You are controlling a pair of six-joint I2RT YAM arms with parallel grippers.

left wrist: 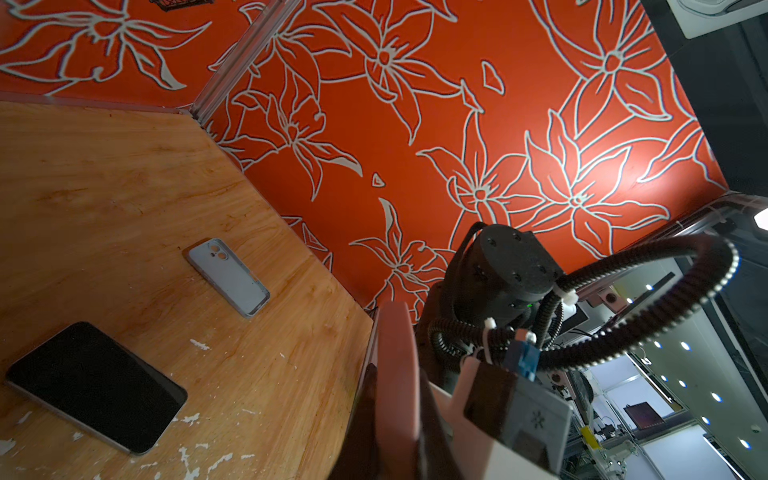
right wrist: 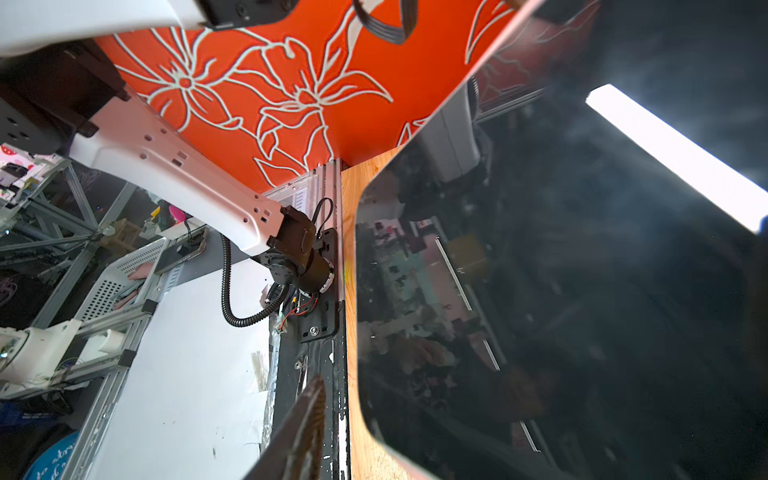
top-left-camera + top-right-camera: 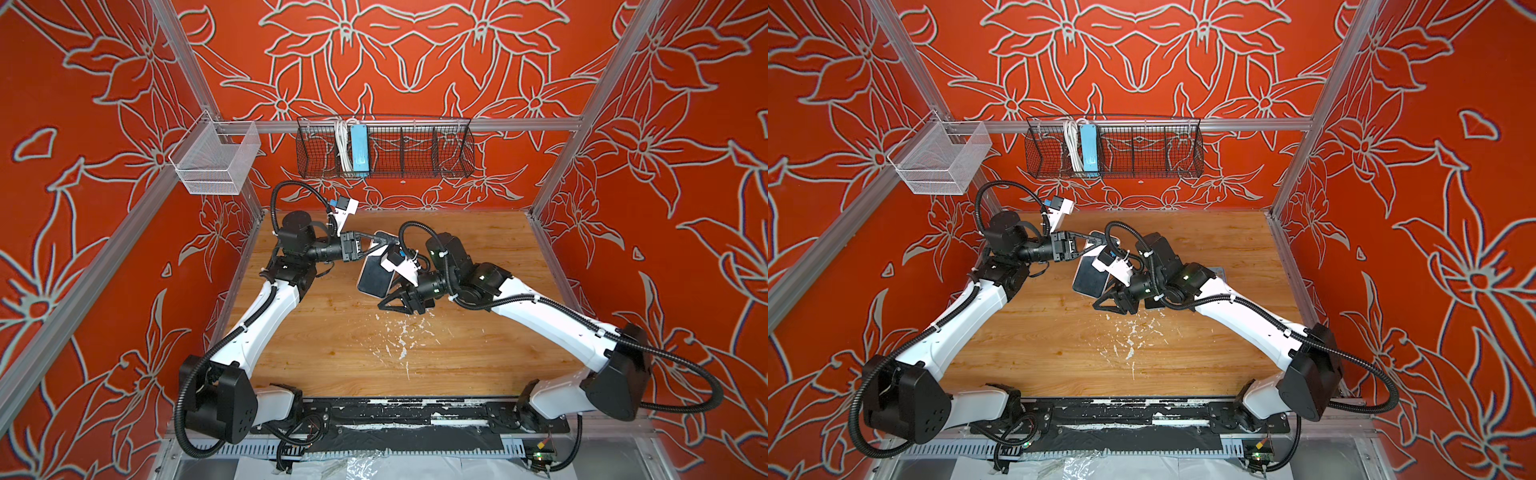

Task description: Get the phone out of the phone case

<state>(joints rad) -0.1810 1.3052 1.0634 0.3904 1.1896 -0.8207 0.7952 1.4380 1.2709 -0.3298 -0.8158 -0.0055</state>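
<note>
Right, you're mid-separation and the task isn't done. The left gripper (image 3: 382, 241) is clamped nearly shut on the far end of the phone case (image 1: 397, 357), holding it raised above the table (image 3: 478, 340) toward the middle-back of the workspace. The phone (image 3: 374, 278) sits in the case screen up, and both top views show dark glass with a pale rim round it. I judge it seated, but I can't tell whether a corner has popped.

The right gripper (image 3: 388, 300) is at the near end of the phone. In the right wrist view one finger (image 2: 305, 432) shows beside the glass and its mate is hidden, so I can't tell if it's gripping anything or just alongside.

Don't mix up the target with what lies flat on the table near the right arm: an empty grey case (image 1: 227, 276) and a dark handset (image 1: 97, 386). Both are apart from the held one and show in the left wrist view.

Next move, as I read it: get the right fingers onto the phone body alone, or push at the case's rim, then peel away while the left hold resists. Two risks — pinching case and phone together so nothing parts, or the left pinch slipping off that thin edge.
</note>
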